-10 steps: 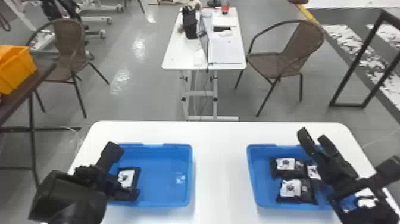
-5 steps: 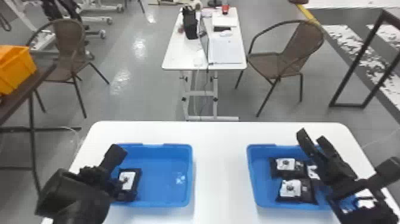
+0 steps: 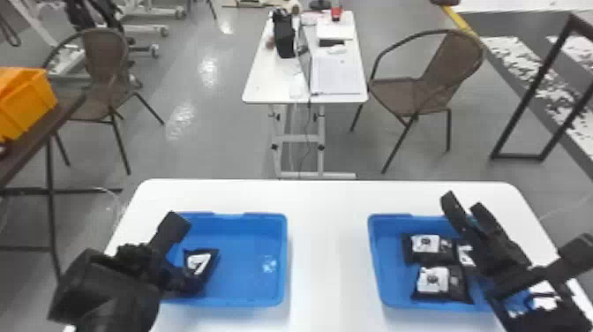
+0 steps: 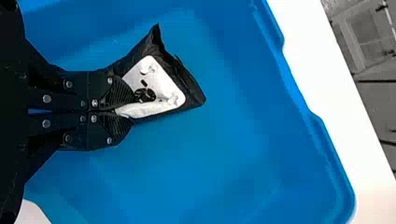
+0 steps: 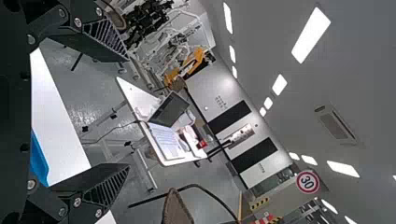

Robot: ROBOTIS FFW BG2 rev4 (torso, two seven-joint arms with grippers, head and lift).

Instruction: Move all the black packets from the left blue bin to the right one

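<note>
Toward the middle of the left blue bin [image 3: 247, 265], we see in the head view that the left gripper [image 3: 185, 277] has shifted a little from the earlier frame, and the black packet [image 3: 212, 256] at its fingers has shifted with it. The packet now lies more slanted to our eyes, its white label partly covered. We notice hardly any change in the right gripper [image 3: 464, 202], which hangs above the right blue bin [image 3: 383, 269] with its fingers apart. Beneath and beside it we count three other packets [image 3: 443, 282] in that bin, two with their labels plainly up and one partly hidden behind the gripper; they match the earlier frame.

In the left wrist view, we find the left gripper closed on one end of the packet, the rest sticking out beyond the fingertips inside the bin. We cannot tell whether it touches the bin's floor.

In the right wrist view, we see the right gripper wide open with nothing between its fingers, facing a far table [image 5: 135, 100] with a laptop [image 5: 170, 109] and a chair [image 5: 177, 210].
</note>
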